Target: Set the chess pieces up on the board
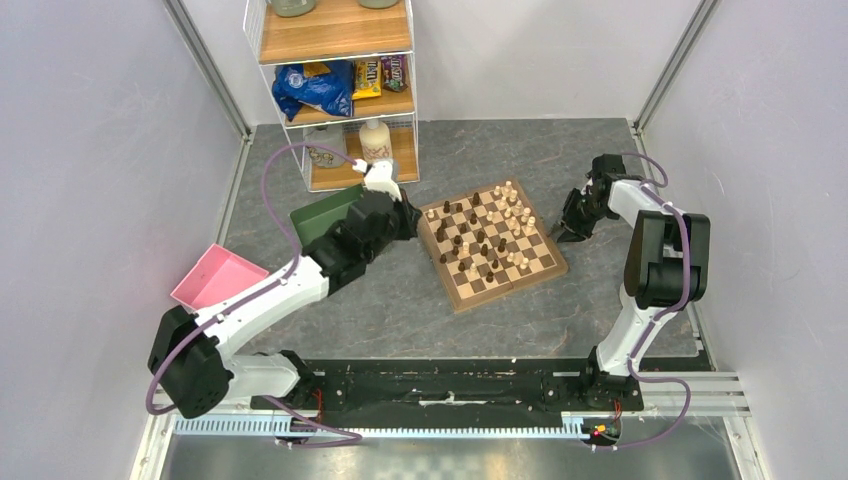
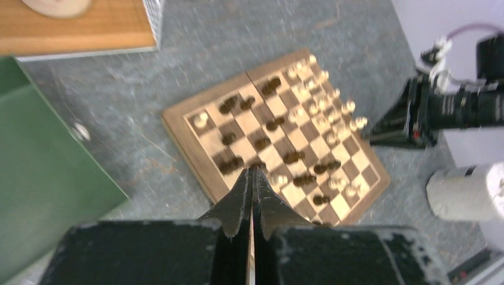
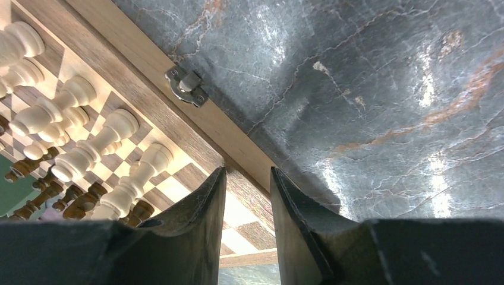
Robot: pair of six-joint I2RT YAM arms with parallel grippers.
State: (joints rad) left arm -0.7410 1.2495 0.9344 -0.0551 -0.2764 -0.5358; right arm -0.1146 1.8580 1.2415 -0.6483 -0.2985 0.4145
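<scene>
l gripper (image 2: 251,173) pinched shut, empty, at board's (image 3: 138,83) 9 o'clock; r gripper (image 3: 248,176) narrow gap, empty, at 3, i reckon.

Square wooden chessboard (image 1: 510,288) sits mid-table. Pale cream turned pieces (image 1: 515,208) stand packed along its far-right side — tight gaps only; dark brown pieces (image 1: 460,240) scatter looser across the middle. Dark green tray (image 1: 325,215) and white wire shelf unit (image 1: 340,90) crowd the far-left approach. Grey stone-look tabletop (image 1: 400,320) lies open on the board's near side — also behind it.
</scene>
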